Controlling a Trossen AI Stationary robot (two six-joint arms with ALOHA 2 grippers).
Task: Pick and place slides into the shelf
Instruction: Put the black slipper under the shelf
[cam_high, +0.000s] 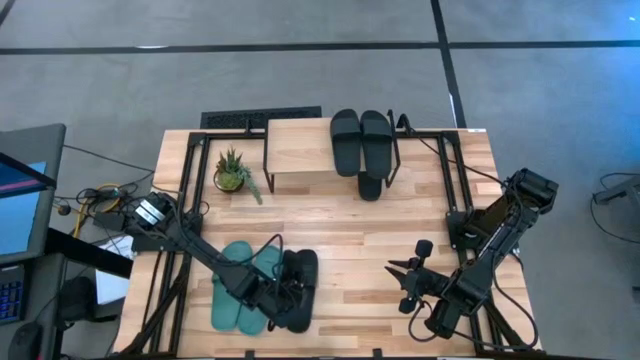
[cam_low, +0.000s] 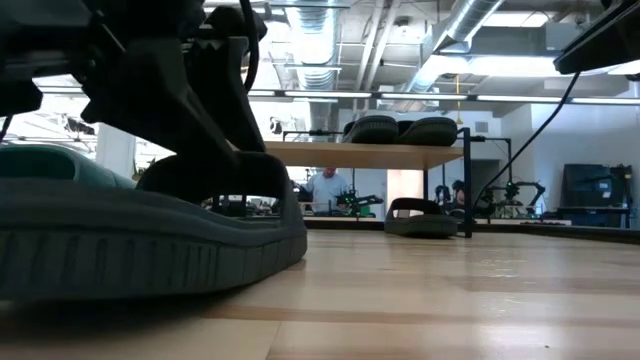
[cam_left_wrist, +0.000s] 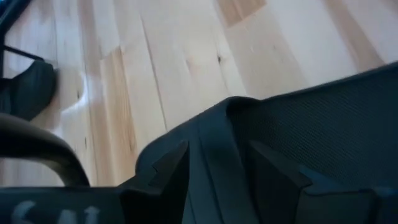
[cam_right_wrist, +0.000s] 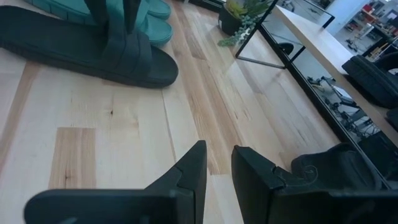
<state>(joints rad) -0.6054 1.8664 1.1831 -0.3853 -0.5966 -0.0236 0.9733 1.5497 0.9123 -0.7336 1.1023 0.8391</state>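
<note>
Hovering low at the near left of the table (cam_high: 330, 215), the left gripper (cam_high: 285, 305) sits right on a black slide (cam_high: 300, 290) that lies beside the teal pair (cam_high: 240, 290); its jaws stand part open, and in the left wrist view the two dark fingers (cam_left_wrist: 171, 171) straddle the slide's broad strap (cam_left_wrist: 323, 130), one to each side, without having closed on it; whether the pads already touch the strap cannot be told.

That slide's long axis runs roughly from the near edge toward the far edge, in line with the teal ones next to it; the strap crosses it, so the fingers bracket the strap along the sandal's length, which looks like the right bite for a lift.

The shelf (cam_high: 300, 150) lies well apart, at the far side and somewhat rightward of the left gripper; two black slides (cam_high: 360, 140) already rest on its top board, and another black slide (cam_high: 370, 188) pokes out beneath them; the free room appears to be on the left half of the board.

The right gripper (cam_high: 405, 280) waits over bare wood at the near right, jaws nearly together and holding nothing; the left arm is plainly the nearer one to the remaining slides.

A small potted plant (cam_high: 232, 172) stands just left of the shelf, near the likely carry path.
</note>
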